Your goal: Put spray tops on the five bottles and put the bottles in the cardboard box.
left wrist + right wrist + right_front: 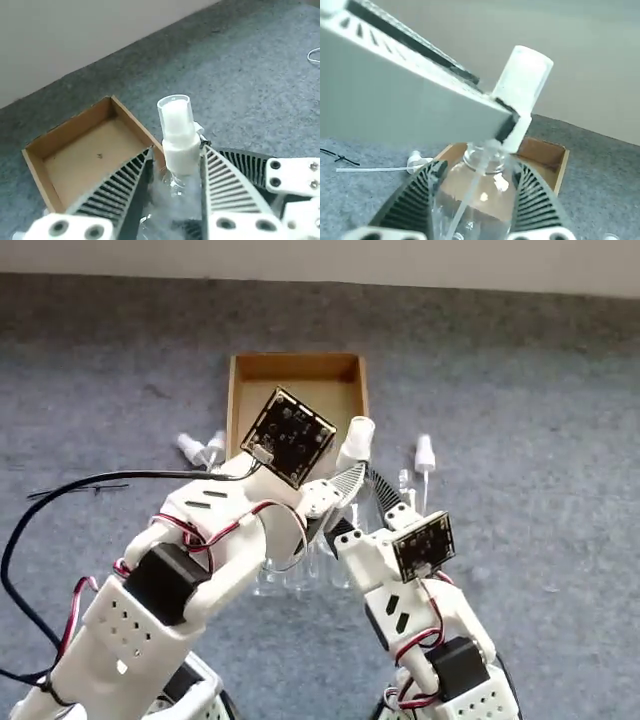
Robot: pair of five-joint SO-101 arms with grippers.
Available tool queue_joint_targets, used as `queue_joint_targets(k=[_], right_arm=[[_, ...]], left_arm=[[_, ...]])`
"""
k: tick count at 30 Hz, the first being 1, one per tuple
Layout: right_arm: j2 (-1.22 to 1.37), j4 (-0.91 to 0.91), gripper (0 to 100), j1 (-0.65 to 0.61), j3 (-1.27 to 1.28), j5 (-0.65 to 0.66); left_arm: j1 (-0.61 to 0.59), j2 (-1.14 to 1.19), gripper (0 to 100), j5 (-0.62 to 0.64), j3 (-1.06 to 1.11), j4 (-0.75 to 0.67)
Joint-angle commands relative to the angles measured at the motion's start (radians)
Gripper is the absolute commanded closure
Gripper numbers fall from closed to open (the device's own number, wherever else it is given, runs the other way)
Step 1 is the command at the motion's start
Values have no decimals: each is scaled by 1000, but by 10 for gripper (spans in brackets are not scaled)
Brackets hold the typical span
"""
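The left claw [176, 152] pinches a spray top [176, 125] over the bottle [482, 190] that the right claw [476, 175] grips, so next it likely needs pushing down straight.

High view: the camera board [290, 437] on the left arm hides the near wall of the cardboard box [234, 400]; we see the standing bottles [300, 575] only as slivers between the arms and cannot count them. Right wrist view: a blurred finger [395, 95] of the left pincer [176, 152] crosses the spray top [522, 85]; the held bottle [480, 192] is cut off below its shoulder
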Motion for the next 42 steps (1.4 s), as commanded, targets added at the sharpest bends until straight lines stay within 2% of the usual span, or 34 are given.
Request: queue_joint_targets(k=[1, 8, 15, 18, 26, 36, 42], right_arm=[[-4, 2, 994, 10, -70, -9], [-4, 2, 994, 8, -68, -9], [-4, 2, 994, 8, -68, -9], [-4, 2, 994, 10, -68, -9], [-4, 2, 994, 10, -68, -8], [-4, 2, 994, 10, -68, -8], [-4, 2, 994, 10, -70, -8]], left_arm=[[15, -19, 828, 0, -82, 5], [7, 5, 829, -26, -352, 69], [-74, 308, 829, -69, -533, 75], [-76, 357, 829, -72, -573, 98], [-81, 348, 829, -74, -420, 112], [-76, 148, 829, -74, -197, 104], [-81, 136, 829, -74, -128, 104]])
